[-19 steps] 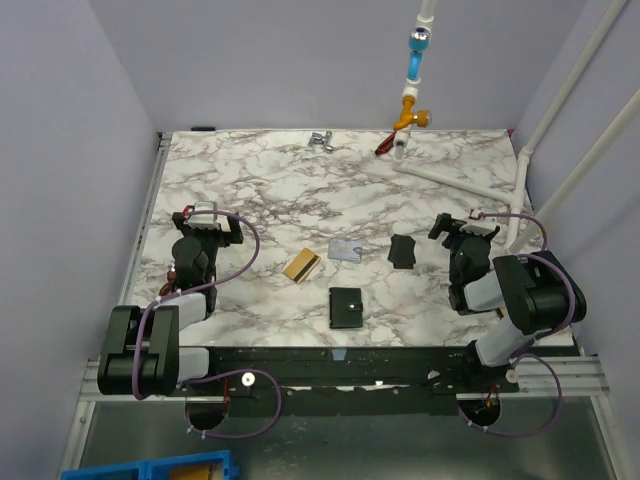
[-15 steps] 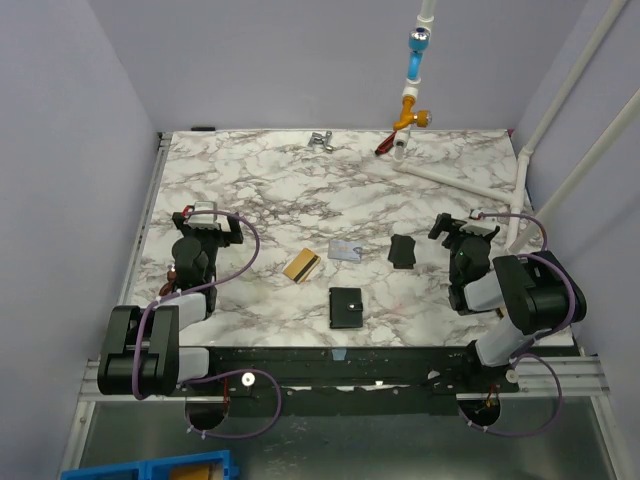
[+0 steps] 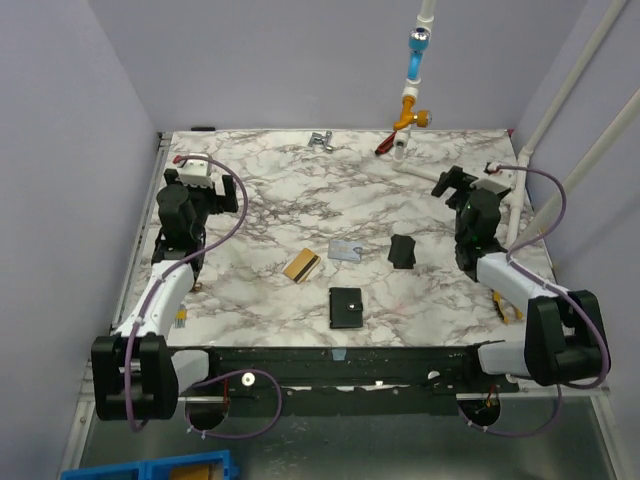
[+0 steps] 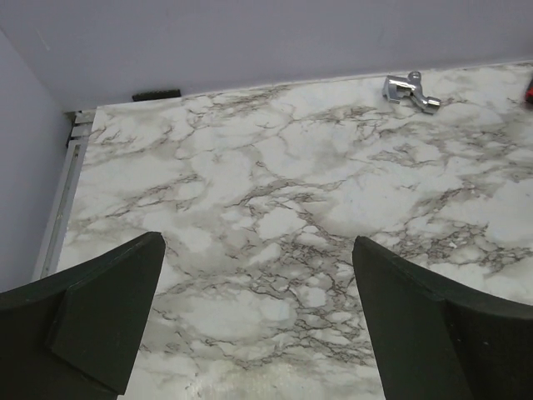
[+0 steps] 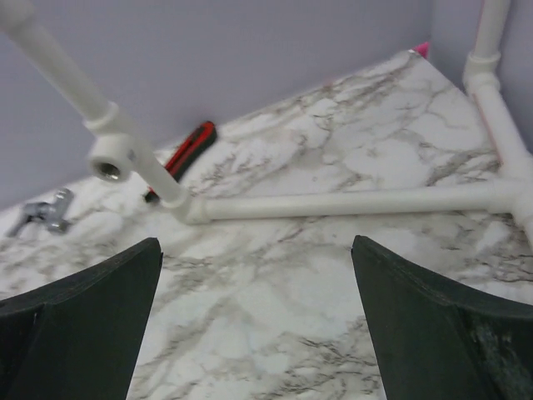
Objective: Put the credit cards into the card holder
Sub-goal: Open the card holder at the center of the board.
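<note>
Two credit cards [image 3: 301, 264] lie outside the card holder [image 3: 346, 307], on the table [image 3: 260, 200].

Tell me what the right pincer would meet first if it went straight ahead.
Probably the back wall; the white pipe lies crosswise below the path of the open right pincer, though the depth is unclear.

A white marble-patterned table [image 3: 280, 190] stands in a booth of plain lilac walls [image 3: 260, 60], evenly lit. White pipes [image 3: 565, 110] run up along the right wall. Another pipe [image 3: 418, 60] with blue and orange fittings hangs at the back. A blue bin [image 3: 110, 470] sits on the grey floor [image 3: 400, 450] below.
</note>
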